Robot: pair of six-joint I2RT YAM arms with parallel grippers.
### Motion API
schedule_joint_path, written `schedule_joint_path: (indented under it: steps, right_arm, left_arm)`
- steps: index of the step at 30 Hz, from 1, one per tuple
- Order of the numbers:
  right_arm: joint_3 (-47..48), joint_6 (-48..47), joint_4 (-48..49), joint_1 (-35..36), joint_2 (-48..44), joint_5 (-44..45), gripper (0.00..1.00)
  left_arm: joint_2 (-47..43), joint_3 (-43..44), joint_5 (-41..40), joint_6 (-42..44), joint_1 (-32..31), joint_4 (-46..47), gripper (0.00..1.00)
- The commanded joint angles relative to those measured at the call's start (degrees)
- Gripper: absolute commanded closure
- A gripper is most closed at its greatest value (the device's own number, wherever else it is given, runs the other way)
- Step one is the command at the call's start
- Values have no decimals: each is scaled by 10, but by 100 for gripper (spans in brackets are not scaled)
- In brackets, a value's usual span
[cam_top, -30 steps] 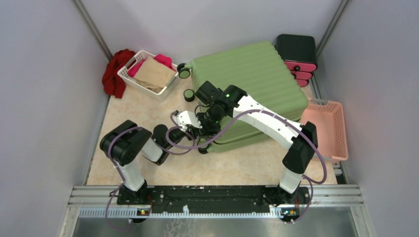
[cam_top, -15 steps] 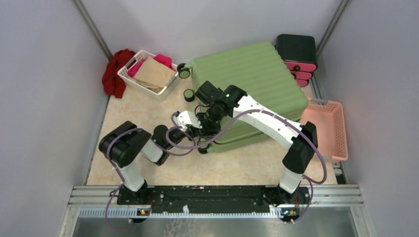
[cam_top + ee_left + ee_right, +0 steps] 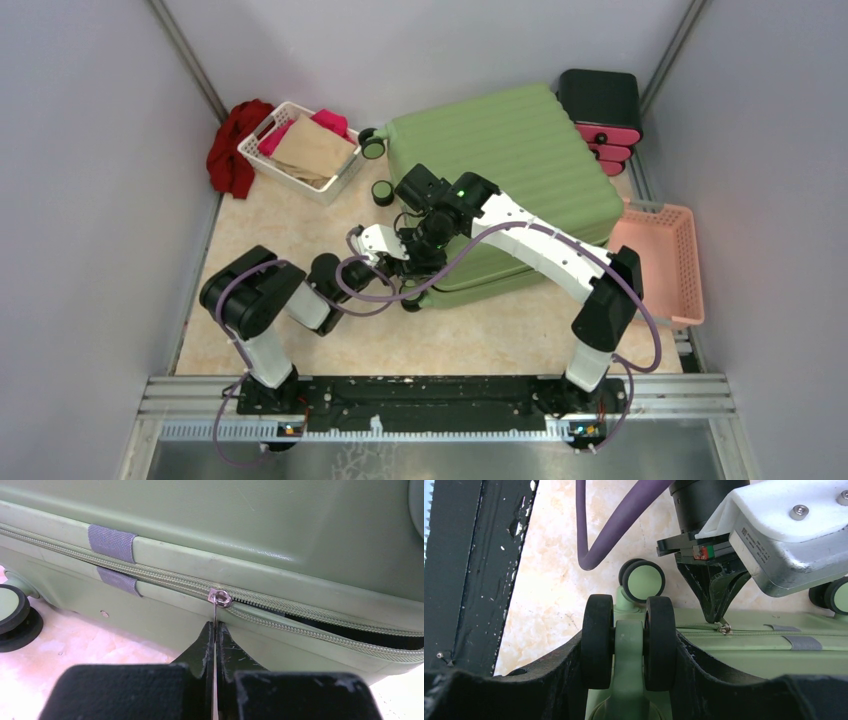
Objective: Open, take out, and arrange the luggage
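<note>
Left pincer [image 3: 215, 626]: clenched, its jaws meeting on the thin metal zip pull [image 3: 214, 614] that is hanging from the slider [image 3: 220, 598] of the luggage [image 3: 250, 520].
Right pincer [image 3: 629, 655]: half-spread, its fingers [image 3: 714, 680] flanking a black twin wheel [image 3: 659, 640] of the case and appearing to press on it, probably bracing the shell.
Zip [image 3: 165, 575]: gaping into a dark slit [image 3: 345, 625] on one side of the slider. On the other side the teeth are meshing, passing two grey webbing tabs [image 3: 112, 542].
Work done: judged to be only beginning, with a short stretch of zip parted and the shell halves lying together.
Work left: running the slider round the rest of the shell, lifting the lid, then taking out and arranging the contents, none of which are showing.
Luggage, position: lying flat on the pale table [image 3: 450, 340], right of centre and towards the far side, with its wheeled end facing left.
Luggage, appearance: large, light green, ribbed hard shell with small black wheels. The lining is not showing.
Surroundings: a white basket [image 3: 300, 185] of cloths is sitting far left with a red garment [image 3: 235, 145] beside it. A black-and-pink drawer box [image 3: 600, 100] is standing at the far right corner. A pink basket [image 3: 690, 260] is lying just right of the case.
</note>
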Motion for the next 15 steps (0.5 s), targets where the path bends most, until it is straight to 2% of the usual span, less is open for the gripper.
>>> schedule_joint_path:
  steps: [1,7,15]
  right_arm:
    - [28,15,-57,-1,-20,-58,100]
    - [22,15,-54,-1,-24,-56,100]
    - [9,15,-49,-1,-34,-51,100]
  left_arm:
    - [-12,-1,-13,-4,-2,139,100]
    - [-15,-7,-71,-20,-1,130,100]
    - [-29,26,-118,-85,14,39,100]
